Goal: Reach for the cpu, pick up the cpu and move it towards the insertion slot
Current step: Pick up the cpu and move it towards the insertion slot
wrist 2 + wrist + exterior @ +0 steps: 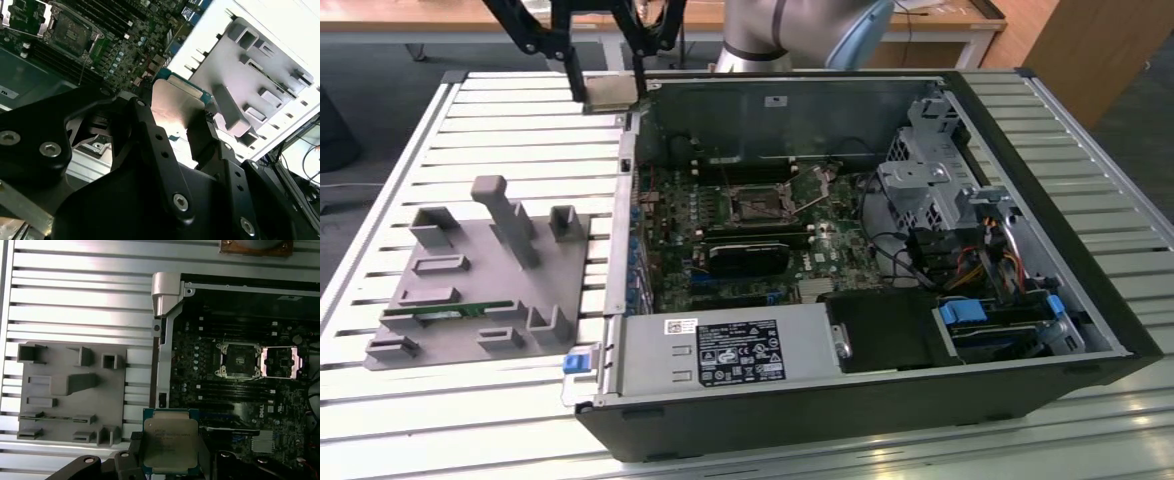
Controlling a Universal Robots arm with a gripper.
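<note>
My gripper (611, 88) hangs over the far left corner of the open computer case, shut on the cpu (616, 97), a flat square chip with a silver top. In the first wrist view the cpu (171, 446) sits between the two black fingers (131, 460), above the case's side wall. The second wrist view shows the cpu (177, 100) from behind the fingers (150, 125). The insertion slot (754, 205), a square socket with a silver frame and dark centre, lies on the motherboard, apart from the chip. Both wrist views show the insertion slot (241, 360) (72, 32) uncovered.
A grey holder plate (480, 270) with a green memory stick (447, 312) lies on the slatted table (520, 120) at the exterior view's left. In the case stand a power supply (720, 350), a drive cage (927, 180) and cables (974, 260). The case wall (161, 340) rises beside the cpu.
</note>
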